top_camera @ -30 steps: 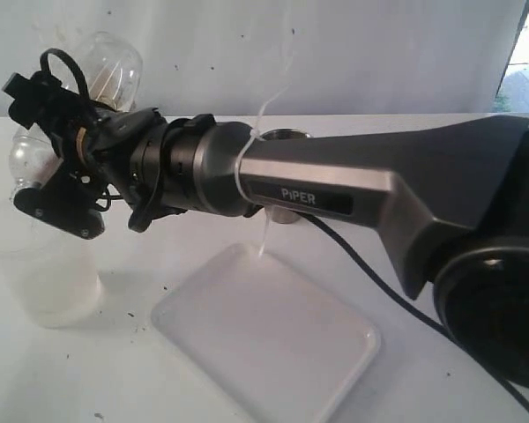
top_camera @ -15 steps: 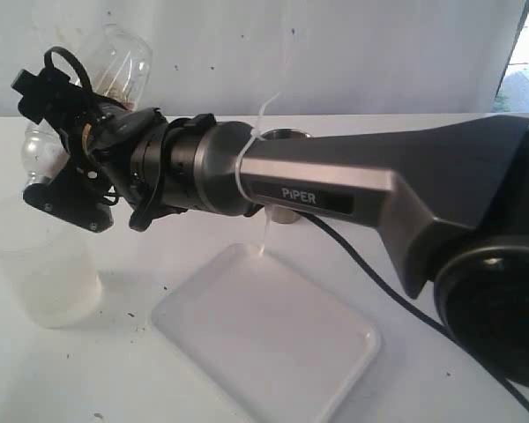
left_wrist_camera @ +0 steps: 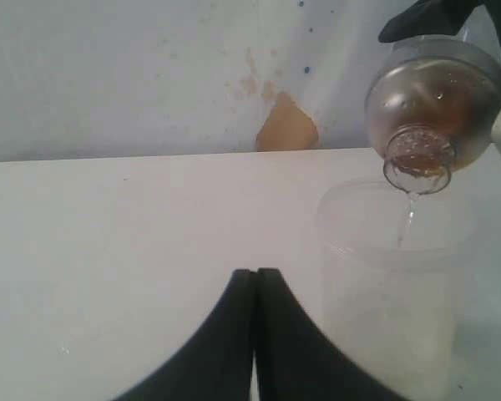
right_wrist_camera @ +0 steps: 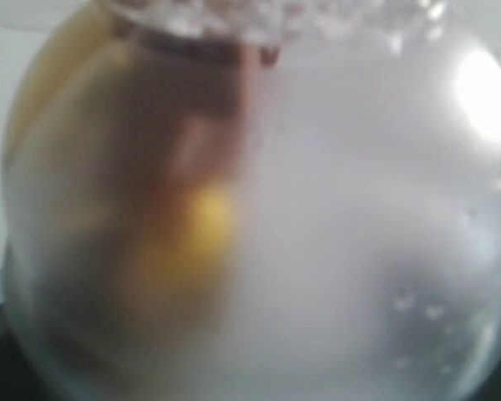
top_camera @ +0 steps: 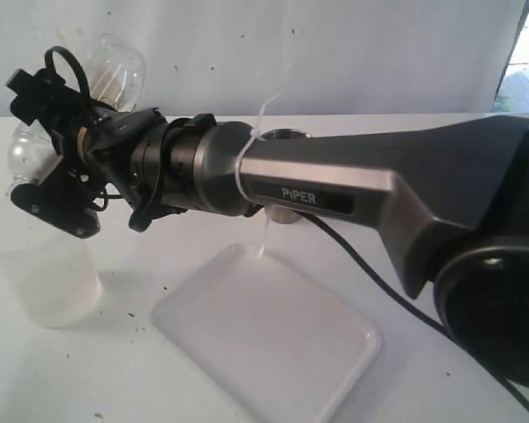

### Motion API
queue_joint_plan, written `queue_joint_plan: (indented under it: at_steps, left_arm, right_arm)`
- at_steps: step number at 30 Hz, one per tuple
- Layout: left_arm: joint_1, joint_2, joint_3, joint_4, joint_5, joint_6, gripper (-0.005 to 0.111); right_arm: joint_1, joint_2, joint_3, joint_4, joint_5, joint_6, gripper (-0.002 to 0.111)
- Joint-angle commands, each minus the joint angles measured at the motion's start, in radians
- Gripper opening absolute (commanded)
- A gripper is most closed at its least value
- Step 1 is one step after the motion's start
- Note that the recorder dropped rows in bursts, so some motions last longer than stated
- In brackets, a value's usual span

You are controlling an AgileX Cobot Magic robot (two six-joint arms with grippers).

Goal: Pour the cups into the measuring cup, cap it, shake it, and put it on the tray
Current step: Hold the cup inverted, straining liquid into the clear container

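While the right gripper (top_camera: 48, 145) reaches across to the far left of the table (top_camera: 115, 379), its jaws are spread wide and clamped around the clear cup (top_camera: 115, 70), tipping it mouth-down over the measuring cup (top_camera: 44, 282). And there's the pour: the left wrist view catches a thin stream (left_wrist_camera: 409, 221) dropping from the cup's mouth (left_wrist_camera: 417, 159) straight into the measuring cup (left_wrist_camera: 392, 292), which stands upright on the table just left of the tray (top_camera: 264, 339). The right wrist view is filled by the clear cup (right_wrist_camera: 259, 209) and shows little else.

Over on the other side, the left gripper (left_wrist_camera: 255, 280) is idle, its fingers pressed together on nothing, hanging just near of the measuring cup.

Where does that leave the task? By the look of it, early to middle. The pouring stage is under way, with a pale layer sitting low in the measuring cup. The steel tumbler (top_camera: 286, 135) peeks out behind the right arm, upright on the table; whether it has been emptied cannot be told. The wooden cup cannot be picked out. The tray lies bare, so capping, shaking and setting down all appear to be ahead.
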Motion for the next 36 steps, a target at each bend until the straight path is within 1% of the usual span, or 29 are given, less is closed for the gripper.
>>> queue_joint_plan:
  at_steps: [1,10,15,18,21,27,30,36]
  left_arm:
    - [0.001,-0.004,0.005,-0.001,-0.012,-0.007,0.000]
    - [0.001,-0.004,0.005,-0.001,-0.012,-0.007,0.000]
    - [0.001,-0.004,0.005,-0.001,-0.012,-0.007,0.000]
    - [0.001,-0.004,0.005,-0.001,-0.012,-0.007,0.000]
    - [0.001,-0.004,0.005,-0.001,-0.012,-0.007,0.000]
    - [0.001,-0.004,0.005,-0.001,-0.012,-0.007,0.000]
    - [0.001,-0.004,0.005,-0.001,-0.012,-0.007,0.000]
    - [0.001,-0.004,0.005,-0.001,-0.012,-0.007,0.000]
  right_arm:
    - [0.001,-0.014,-0.013,-0.014,0.034,0.012,0.000]
    - [0.001,-0.014,-0.013,-0.014,0.034,0.014,0.000]
    - [0.002,-0.014,-0.013,-0.014,0.041,0.120,0.000]
    - [0.002,-0.014,-0.013,-0.014,0.048,0.120,0.000]
    - [0.002,-0.016,-0.013,-0.014,0.056,0.085,0.000]
    - [0.004,-0.016,-0.013,-0.014,0.072,-0.061,0.000]
    - [0.013,-0.016,-0.013,-0.014,0.110,-0.124,0.000]
    - [0.033,-0.016,-0.013,-0.014,0.100,-0.137,0.000]
